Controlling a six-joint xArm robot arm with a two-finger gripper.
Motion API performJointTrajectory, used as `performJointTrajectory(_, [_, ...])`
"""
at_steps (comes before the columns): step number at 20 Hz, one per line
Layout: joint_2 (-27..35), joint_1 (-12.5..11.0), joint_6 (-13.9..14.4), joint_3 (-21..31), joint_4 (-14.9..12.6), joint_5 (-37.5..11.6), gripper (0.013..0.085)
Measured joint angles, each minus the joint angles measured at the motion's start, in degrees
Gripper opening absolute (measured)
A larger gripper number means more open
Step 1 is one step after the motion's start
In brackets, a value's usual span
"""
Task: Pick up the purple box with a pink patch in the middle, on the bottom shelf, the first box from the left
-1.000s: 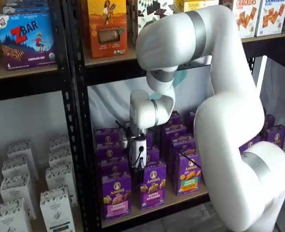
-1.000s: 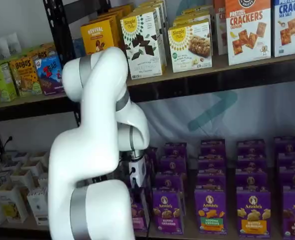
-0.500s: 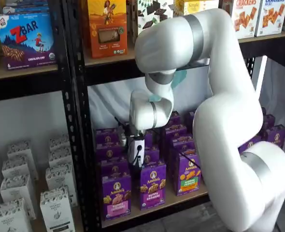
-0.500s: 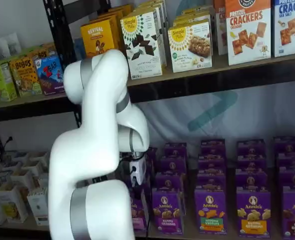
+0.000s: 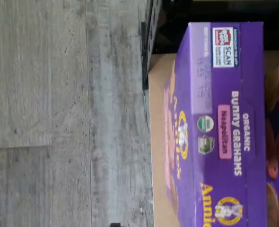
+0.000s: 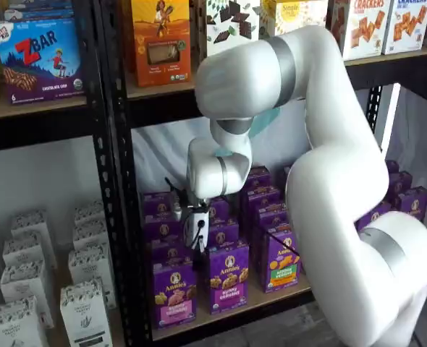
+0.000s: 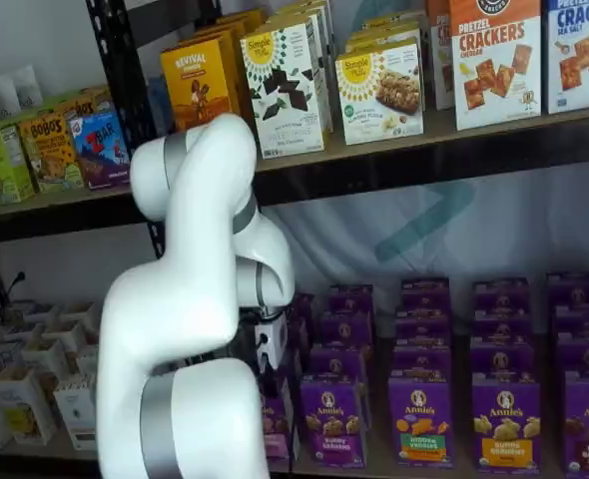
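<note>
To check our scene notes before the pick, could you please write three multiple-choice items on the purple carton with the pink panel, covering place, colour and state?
1. Where is the small purple cardboard box with the pink panel?
A. the upper board
B. the bottom tan wooden shelf
C. the floor

2. What colour is the small flavour patch on its top face?
A. green
B. orange
C. pink

3. What is the box's state?
A. standing upright
B. lifted clear
C. tipped over

Key: B, it stands on the lowest board; C, the wrist view shows pink; A, its base rests on the shelf.
</note>
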Motion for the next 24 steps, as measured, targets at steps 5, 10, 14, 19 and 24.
performJointTrajectory(5, [2.5, 0.6, 1.4, -3.0, -0.9, 0.8, 0.0850])
performJointTrajectory(10, [5.3, 1.0, 3.0, -6.3, -2.2, 2.6, 0.0850])
performJointTrajectory(14, [7.1, 1.2, 4.2, -8.1, -3.2, 3.3, 0.0850])
performJointTrajectory(19, [9.3, 1.7, 4.3, -9.7, -2.9, 3.1, 0.0850])
performJointTrajectory(24, [10.7, 2.0, 4.0, -11.1, -2.2, 3.7, 0.0850])
